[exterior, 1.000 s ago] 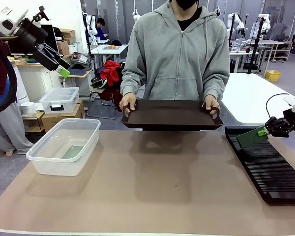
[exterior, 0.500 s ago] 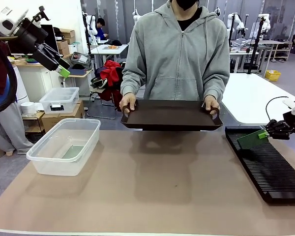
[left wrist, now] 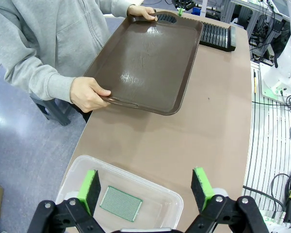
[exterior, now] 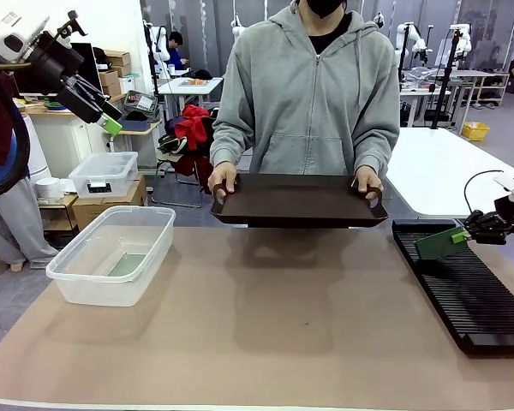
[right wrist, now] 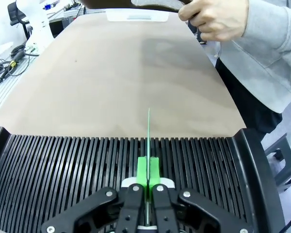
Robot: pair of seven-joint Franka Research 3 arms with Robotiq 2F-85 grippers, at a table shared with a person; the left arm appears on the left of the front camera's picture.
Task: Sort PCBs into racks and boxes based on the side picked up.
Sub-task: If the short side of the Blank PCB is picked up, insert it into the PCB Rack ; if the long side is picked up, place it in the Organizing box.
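One green PCB (exterior: 437, 243) stands on edge, tilted, over the far end of the black rack (exterior: 471, 291), with my right gripper (exterior: 463, 233) shut on it. In the right wrist view the PCB (right wrist: 148, 131) shows edge-on as a thin line, its lower edge in a slot of the rack (right wrist: 63, 160), pinched between the pads of my right gripper (right wrist: 148, 167). My left gripper (exterior: 107, 120) hangs high at the left, open. Below my left gripper (left wrist: 145, 174), another PCB (left wrist: 120, 204) lies flat in the clear box (left wrist: 136, 177). That box (exterior: 94, 287) sits at the table's left.
A person at the far side holds a dark brown tray (exterior: 300, 201) in both hands above the table's far edge; the tray (left wrist: 145, 63) has nothing on it. A smaller lidded tub (exterior: 103, 174) stands off the table at the left. The brown table (exterior: 265, 317) is bare in the middle.
My right gripper has sunk slightly with the PCB, toward the rack. The left arm, the person and the tray have not moved.
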